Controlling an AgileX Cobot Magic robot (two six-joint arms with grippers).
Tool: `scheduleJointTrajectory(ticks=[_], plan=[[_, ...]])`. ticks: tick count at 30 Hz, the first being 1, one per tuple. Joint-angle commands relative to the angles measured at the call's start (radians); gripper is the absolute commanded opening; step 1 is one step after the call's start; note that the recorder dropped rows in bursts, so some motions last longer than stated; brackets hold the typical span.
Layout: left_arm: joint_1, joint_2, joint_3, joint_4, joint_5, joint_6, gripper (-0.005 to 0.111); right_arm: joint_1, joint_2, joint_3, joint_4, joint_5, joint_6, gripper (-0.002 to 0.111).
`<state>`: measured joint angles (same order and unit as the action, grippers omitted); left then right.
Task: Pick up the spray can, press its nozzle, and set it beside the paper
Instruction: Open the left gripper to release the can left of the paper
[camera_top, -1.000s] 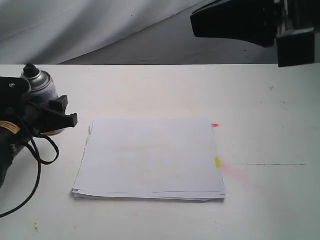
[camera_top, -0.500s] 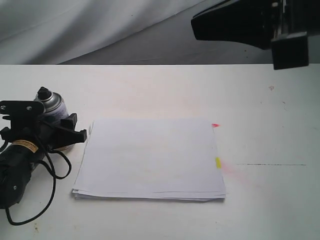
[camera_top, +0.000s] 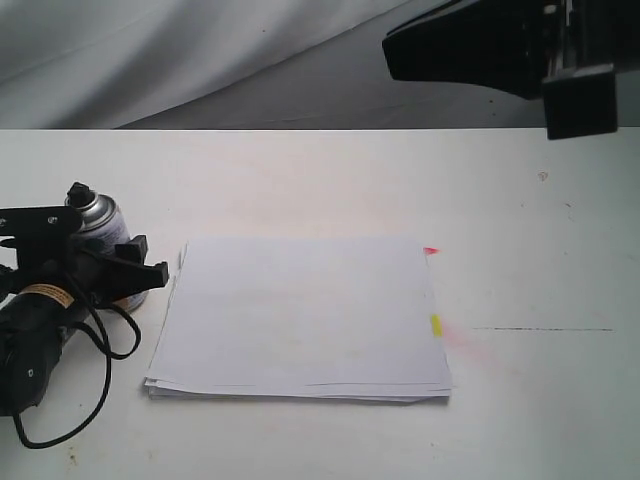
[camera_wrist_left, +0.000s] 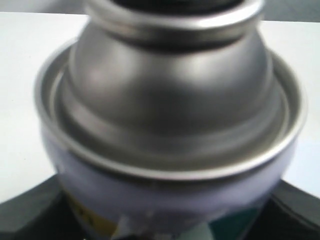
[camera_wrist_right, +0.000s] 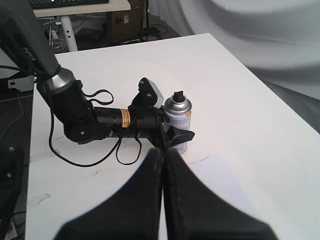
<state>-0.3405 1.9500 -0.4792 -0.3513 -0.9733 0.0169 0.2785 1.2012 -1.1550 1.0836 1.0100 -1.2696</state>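
1. White table (camera_top: 300, 170) fills most of the view, with gray cloth (camera_top: 150, 60) behind it.
2. The paper (camera_top: 300, 315) lies flat in the middle of the table. It has 1 pink tab (camera_top: 430, 251) and 1 yellow tab (camera_top: 436, 324) on its right edge.
3. The can (camera_top: 100, 228) stands upright just beside the left edge of the paper. Its black nozzle (camera_top: 78, 189) points up.
4. The left pincer (camera_top: 118, 262) grasps the can around its body, with 1 finger on each side.
5. The right pincer (camera_wrist_right: 161, 152) is clenched with nothing in it. It hangs high up, well apart from the can.
6. I think the pick-up is done, and the can is at its spot by the paper.
7. I cannot tell if the nozzle got pressed. Nothing touches it now.
8. I cannot tell if the can's bottom rests on the table.
9. What looks left is to set the can down, let go and pull the arm away.
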Motion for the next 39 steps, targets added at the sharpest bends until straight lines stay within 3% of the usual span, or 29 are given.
scheduleJointTrajectory(ticks=[1, 16, 20, 25, 27, 34, 39], plan=[[0.002, -0.008, 0.002, 0.024, -0.009, -0.004, 0.000, 0.002, -0.007, 0.006, -0.001, -0.002, 0.003, 0.000], [0.002, -0.008, 0.002, 0.024, 0.002, -0.002, 0.003, 0.002, -0.007, 0.006, -0.002, 0.000, 0.003, 0.000], [0.002, -0.008, 0.002, 0.024, 0.002, -0.002, 0.028, 0.002, -0.007, 0.006, -0.002, 0.000, 0.005, 0.000], [0.002, -0.008, 0.002, 0.019, -0.017, -0.002, 0.085, 0.002, -0.007, 0.006, -0.002, 0.000, 0.005, 0.000], [0.002, -0.008, 0.002, 0.020, -0.017, 0.010, 0.103, 0.002, -0.007, 0.006, -0.002, 0.000, 0.005, 0.000], [0.002, -0.013, 0.002, 0.055, -0.025, 0.044, 0.104, 0.002, -0.007, 0.006, -0.002, 0.000, 0.005, 0.000], [0.002, -0.117, 0.010, 0.053, -0.003, 0.044, 0.104, 0.002, -0.031, 0.006, -0.002, 0.000, 0.014, 0.000]])
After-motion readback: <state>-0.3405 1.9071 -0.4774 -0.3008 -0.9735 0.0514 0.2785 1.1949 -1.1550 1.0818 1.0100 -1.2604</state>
